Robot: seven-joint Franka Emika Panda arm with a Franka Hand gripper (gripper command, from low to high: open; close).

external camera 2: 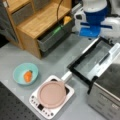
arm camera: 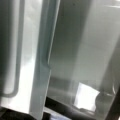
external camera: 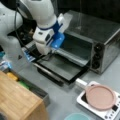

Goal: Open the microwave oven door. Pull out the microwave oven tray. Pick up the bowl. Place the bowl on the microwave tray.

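Observation:
The silver microwave oven [external camera: 100, 32] stands at a front view's top right. Its dark glass door [external camera: 61, 67] lies folded down flat in front of the cavity, also seen as the door [external camera 2: 91, 60]. My gripper [external camera: 48, 55] hangs from the white wrist over the door's left end, close to the cavity mouth. A bright silver tray [external camera: 75, 48] sticks out of the cavity over the open door; how far out it sits is unclear. The pale teal bowl [external camera 2: 25, 73], holding an orange piece, rests on the table away from the oven. The wrist view shows only blurred metal surfaces.
A white appliance with a pink disc [external camera 2: 51, 93] sits on the table between the bowl and the oven door. A wooden cabinet [external camera 2: 40, 22] has an open grey drawer [external camera 2: 53, 37] holding green and yellow items. Cables trail behind the arm.

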